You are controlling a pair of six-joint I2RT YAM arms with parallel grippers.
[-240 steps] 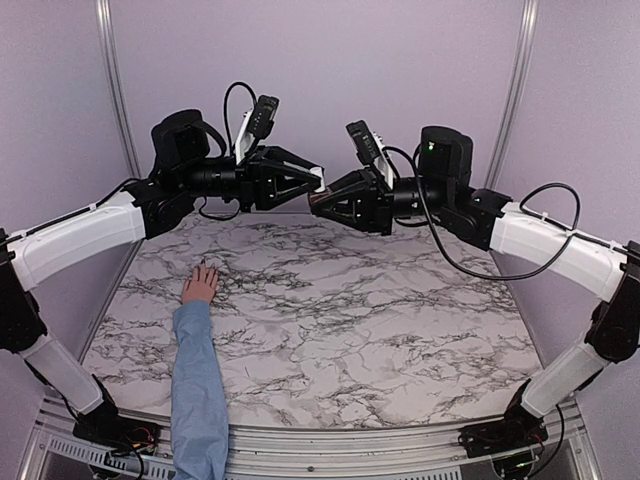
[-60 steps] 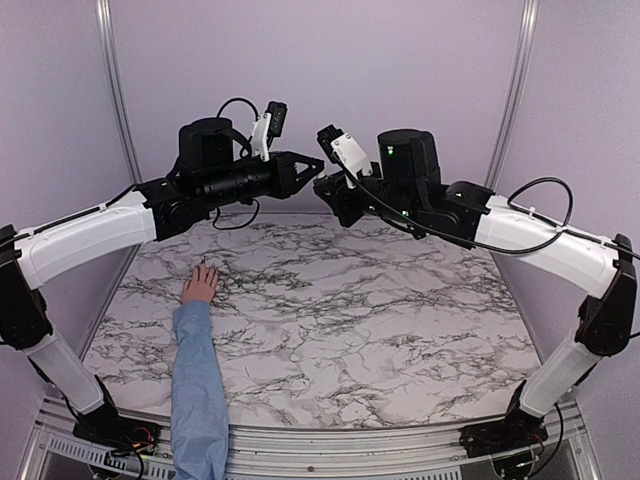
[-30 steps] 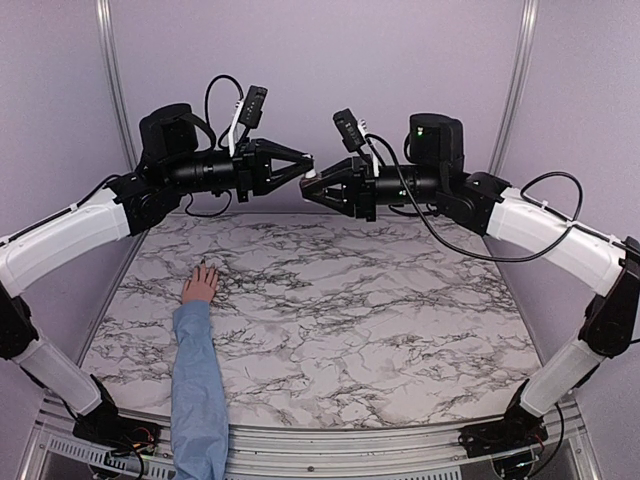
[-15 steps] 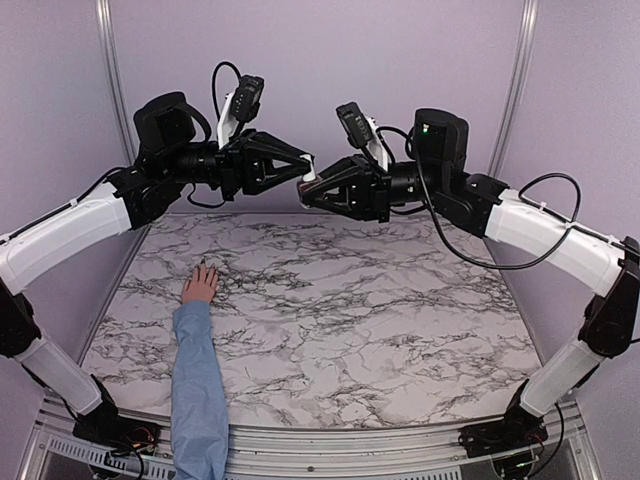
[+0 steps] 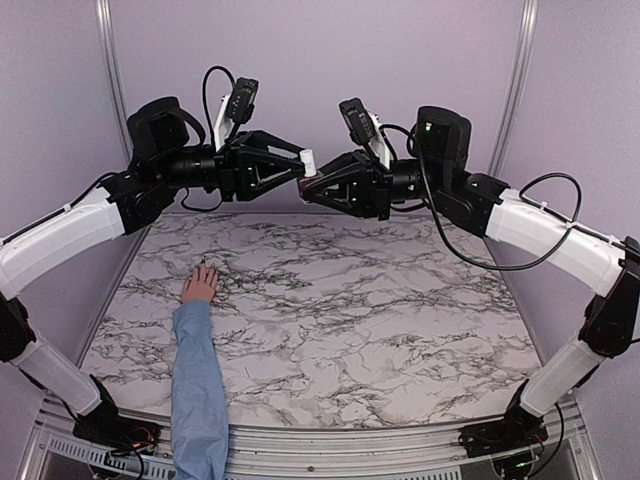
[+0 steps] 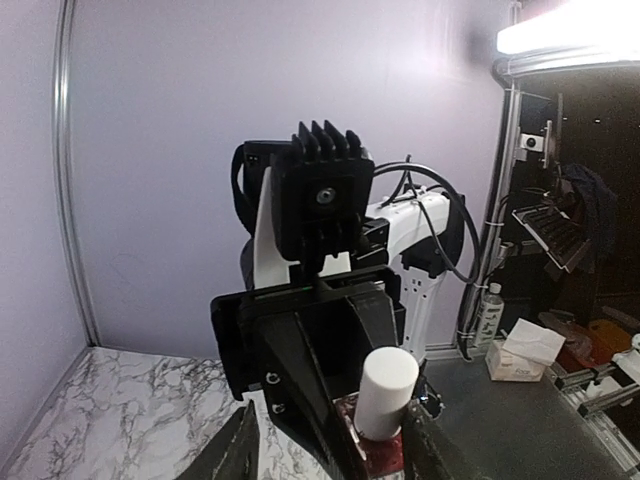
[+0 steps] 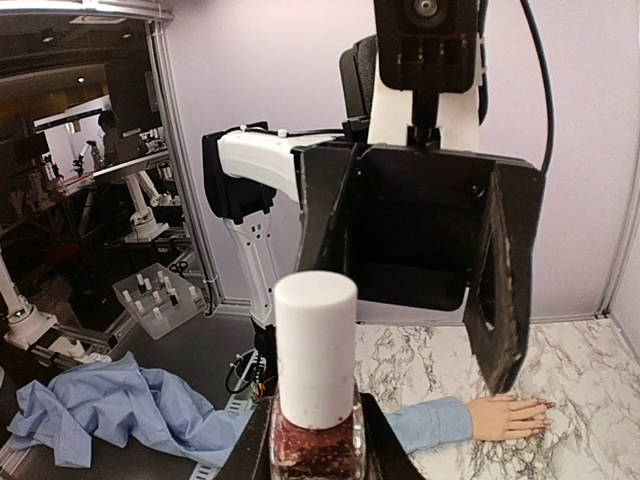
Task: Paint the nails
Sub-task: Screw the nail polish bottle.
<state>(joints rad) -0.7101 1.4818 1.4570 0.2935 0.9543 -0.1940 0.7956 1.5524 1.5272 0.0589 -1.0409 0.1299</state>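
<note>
My right gripper (image 5: pixel 313 187) is shut on a small dark red nail polish bottle (image 7: pixel 314 443) with a white cap (image 7: pixel 315 348), held upright high above the back of the table. My left gripper (image 5: pixel 301 166) is open, with its fingers (image 6: pixel 243 447) on either side of the white cap (image 6: pixel 387 391); the cap sits close to the right finger. A light-skinned hand (image 5: pixel 200 285) in a light blue sleeve (image 5: pixel 197 385) lies flat on the table's left side. It also shows in the right wrist view (image 7: pixel 506 416). The nails (image 5: pixel 205 267) are barely visible.
The marbled tabletop (image 5: pixel 360 320) has purple walls behind and at both sides, with metal posts (image 5: pixel 110 80) in the back corners. Both arms meet high over the back edge. Outside the cell lie a blue cloth (image 7: pixel 110 415) and a rack of small bottles (image 7: pixel 160 295).
Over the last second both grippers rose slightly and the left one opened wider. The left gripper's open fingers now stand around the bottle's cap. The hand has not moved.
</note>
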